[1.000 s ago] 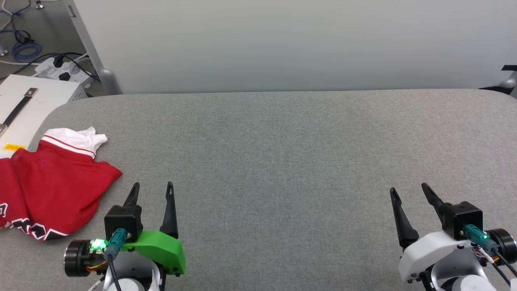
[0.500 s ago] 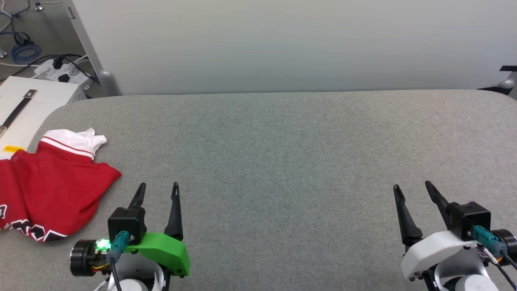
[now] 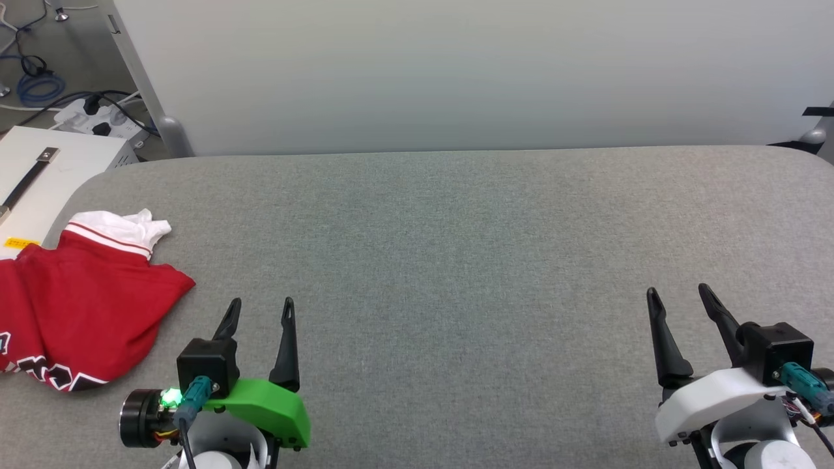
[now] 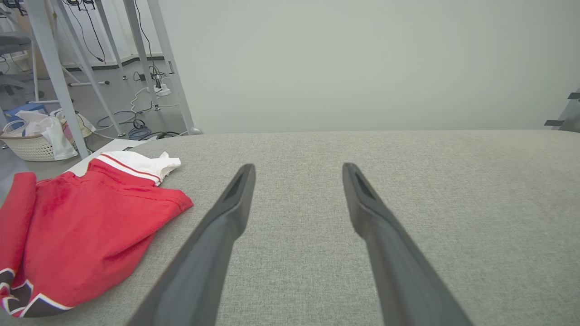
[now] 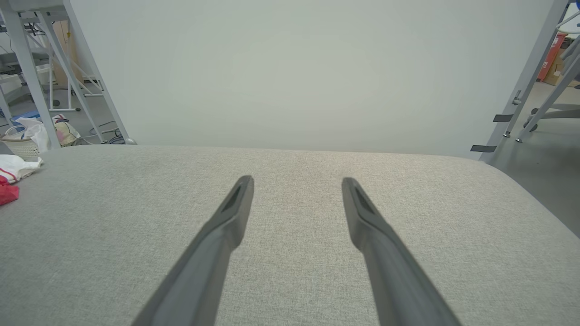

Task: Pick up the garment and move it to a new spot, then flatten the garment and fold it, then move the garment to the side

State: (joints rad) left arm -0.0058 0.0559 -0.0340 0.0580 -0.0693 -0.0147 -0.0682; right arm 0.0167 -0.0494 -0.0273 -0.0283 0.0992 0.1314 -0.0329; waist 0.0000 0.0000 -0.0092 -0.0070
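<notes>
Head view: the garment (image 3: pixel 85 306) lies crumpled at the left edge of the grey table (image 3: pixel 456 260), red cloth with a white sleeve toward the far side, running out of the picture on the left. The left gripper (image 3: pixel 260 303) hovers just beside it, fingers apart and empty. The right gripper (image 3: pixel 677 290) hangs well apart at the lower right, fingers also spread.

Left wrist view: the garment lies left of the spread fingers (image 4: pixel 217 235), not touching them.

Right wrist view: bare table lies between the parted fingers (image 5: pixel 217 235), and the garment peeks in at the far left edge.
</notes>
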